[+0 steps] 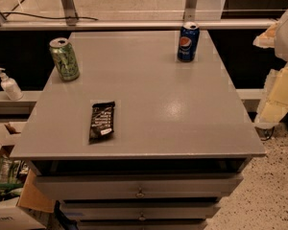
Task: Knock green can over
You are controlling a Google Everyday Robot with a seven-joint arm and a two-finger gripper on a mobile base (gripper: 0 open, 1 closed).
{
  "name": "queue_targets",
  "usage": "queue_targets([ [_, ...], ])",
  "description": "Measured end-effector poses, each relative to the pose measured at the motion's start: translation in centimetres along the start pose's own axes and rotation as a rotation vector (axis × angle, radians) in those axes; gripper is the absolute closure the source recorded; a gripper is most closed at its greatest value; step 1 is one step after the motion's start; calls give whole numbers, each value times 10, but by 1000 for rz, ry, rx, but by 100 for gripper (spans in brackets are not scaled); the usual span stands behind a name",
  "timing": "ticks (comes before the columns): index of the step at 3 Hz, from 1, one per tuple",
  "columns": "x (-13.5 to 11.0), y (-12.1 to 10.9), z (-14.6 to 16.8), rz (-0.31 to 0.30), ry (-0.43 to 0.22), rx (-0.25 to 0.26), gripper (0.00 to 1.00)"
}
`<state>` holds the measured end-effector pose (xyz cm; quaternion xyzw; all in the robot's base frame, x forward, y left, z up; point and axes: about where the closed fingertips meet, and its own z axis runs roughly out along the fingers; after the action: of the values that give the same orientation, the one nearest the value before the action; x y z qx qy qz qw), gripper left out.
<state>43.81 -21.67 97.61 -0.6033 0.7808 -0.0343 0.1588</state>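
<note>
The green can (64,59) stands upright near the far left corner of the grey cabinet top (173,104). It is light green with darker mottled print and a silver top. My arm hangs at the right edge of the view, off the side of the cabinet, with pale yellow and white parts. The gripper (268,113) is at its lower end, beside the cabinet's right edge and far from the green can.
A blue Pepsi can (187,42) stands upright at the far right of the top. A dark snack bar wrapper (102,121) lies flat near the front left. A white pump bottle (8,85) stands on a ledge left of the cabinet. Boxes (9,186) sit on the floor at lower left.
</note>
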Motion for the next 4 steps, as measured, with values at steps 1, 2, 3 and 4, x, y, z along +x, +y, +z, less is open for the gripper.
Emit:
queue_targets([
  [1, 0, 0, 0, 0, -1, 2, 0],
  [2, -16, 4, 13, -18, -82, -21, 0],
  [3, -48, 5, 48, -27, -229, -74, 0],
  [4, -85, 1, 80, -24, -350, -119, 0],
])
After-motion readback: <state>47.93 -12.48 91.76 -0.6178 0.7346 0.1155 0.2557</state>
